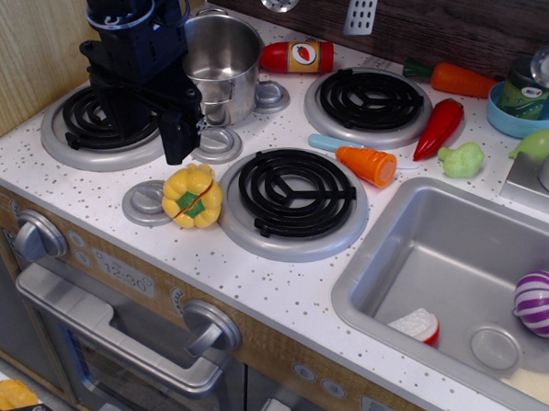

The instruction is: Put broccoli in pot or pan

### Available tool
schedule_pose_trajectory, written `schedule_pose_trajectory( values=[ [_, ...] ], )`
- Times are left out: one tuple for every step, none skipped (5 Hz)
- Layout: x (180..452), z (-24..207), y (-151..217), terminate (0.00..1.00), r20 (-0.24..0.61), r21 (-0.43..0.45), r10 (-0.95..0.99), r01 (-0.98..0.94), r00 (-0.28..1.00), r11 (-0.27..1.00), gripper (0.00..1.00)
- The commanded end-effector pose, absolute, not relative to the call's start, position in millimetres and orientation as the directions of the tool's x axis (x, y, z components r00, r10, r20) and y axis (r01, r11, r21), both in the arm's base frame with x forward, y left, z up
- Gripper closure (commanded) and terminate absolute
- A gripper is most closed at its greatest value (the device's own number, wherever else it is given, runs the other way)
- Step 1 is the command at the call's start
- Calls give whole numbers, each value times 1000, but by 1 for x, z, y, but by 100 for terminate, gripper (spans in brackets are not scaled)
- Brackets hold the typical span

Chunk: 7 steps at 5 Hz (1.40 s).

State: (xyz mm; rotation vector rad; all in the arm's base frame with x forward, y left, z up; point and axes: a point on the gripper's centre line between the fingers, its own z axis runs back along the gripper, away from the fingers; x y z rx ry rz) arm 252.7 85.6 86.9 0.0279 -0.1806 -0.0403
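The broccoli (461,160), a small pale green lumpy toy, lies on the white counter right of the back right burner, beside the sink's upper left corner. The pot (222,63), shiny steel with side handles, stands upright and empty on the back left burner. My gripper (154,133) hangs over the right edge of the left burner, just in front of and left of the pot. Its black fingers (180,136) stand apart with nothing between them. It is far left of the broccoli.
A yellow pepper toy (193,196) lies below the gripper. An orange carrot piece (369,164), a red chilli (441,128), a whole carrot (456,80) and a ketchup bottle (298,56) lie between pot and broccoli. A lime-green fruit (536,144) and a blue bowl (526,108) sit right. The sink (391,258) is front right.
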Motion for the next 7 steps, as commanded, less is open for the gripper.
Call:
schedule_pose_trajectory(
  values=[
    [253,87,86,0,179,31,-43,38,983,999,0],
    [290,92,65,0,198,84,4,-21,980,996,0],
    [322,98,28,0,212,181,32,-71,977,981,0],
    [349,112,4,0,221,215,37,-85,975,973,0],
    [376,119,-17,0,252,171,60,-106,966,980,0],
    [405,117,-36,0,295,178,48,-105,954,978,0],
    [415,112,-61,0,340,142,68,-122,938,982,0]
  ],
)
